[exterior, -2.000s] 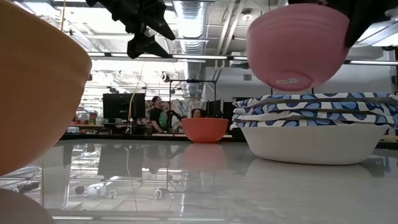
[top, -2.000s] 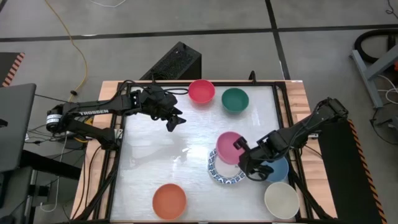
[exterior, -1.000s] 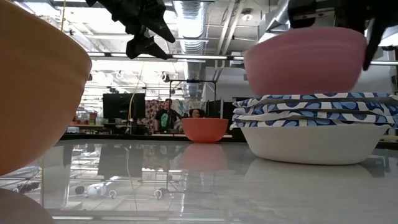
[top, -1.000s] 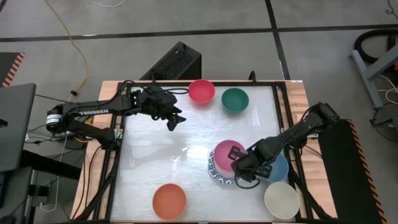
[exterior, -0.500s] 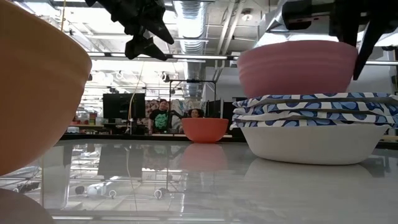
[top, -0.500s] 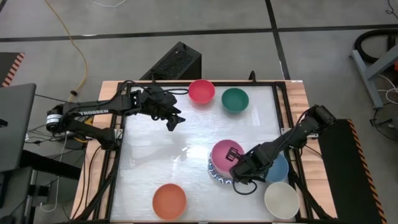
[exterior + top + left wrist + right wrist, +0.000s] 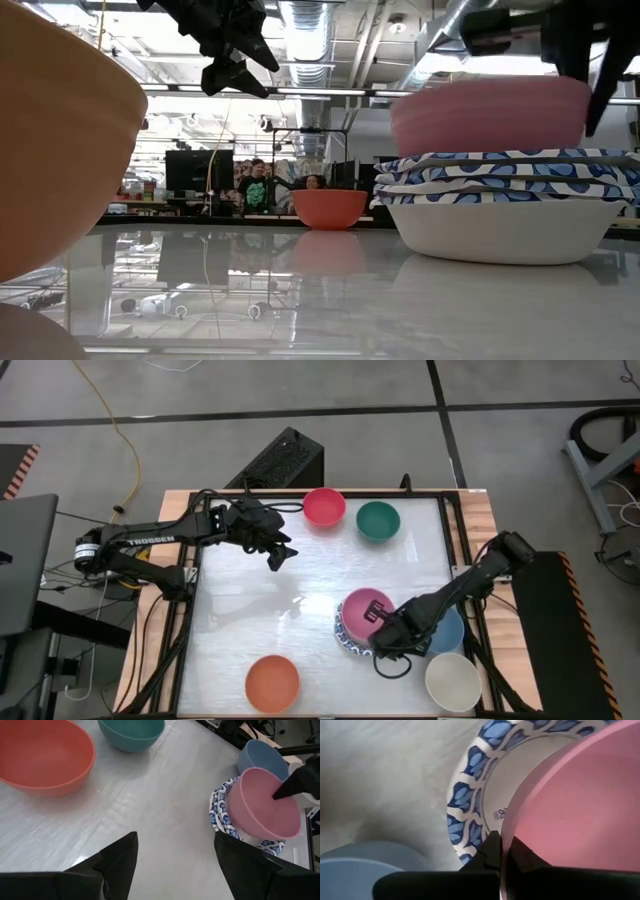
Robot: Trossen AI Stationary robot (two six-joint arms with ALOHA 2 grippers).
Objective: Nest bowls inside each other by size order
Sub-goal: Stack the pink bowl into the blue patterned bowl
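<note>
Pink bowl hung right over the stack of patterned bowls, its rim pinched by the right gripper, fingers clamped narrow on either side of the wall. That edge grip made sense: it kept the bowl's mouth up and its base free to drop into the white centre below. In the low view the pink bowl sat level just at the top of the stack, though whether it was touching the patterned rim or a hair above it could not be told. From the right wrist view, the pink wall stood inside the blue-and-white rim, but only on one side, so it still looked off centre, by my reckoning.

Beside the stack, on the side toward the right arm, waited the blue bowl, with the cream bowl just past it at the table's near edge. Well away from the stack sat the orange bowl, and far off along the back edge, the red bowl next to the teal bowl.

Left gripper hovered high, well apart from the stack near the red bowl, fingers spread wide and empty, likely parked out of the way.
</note>
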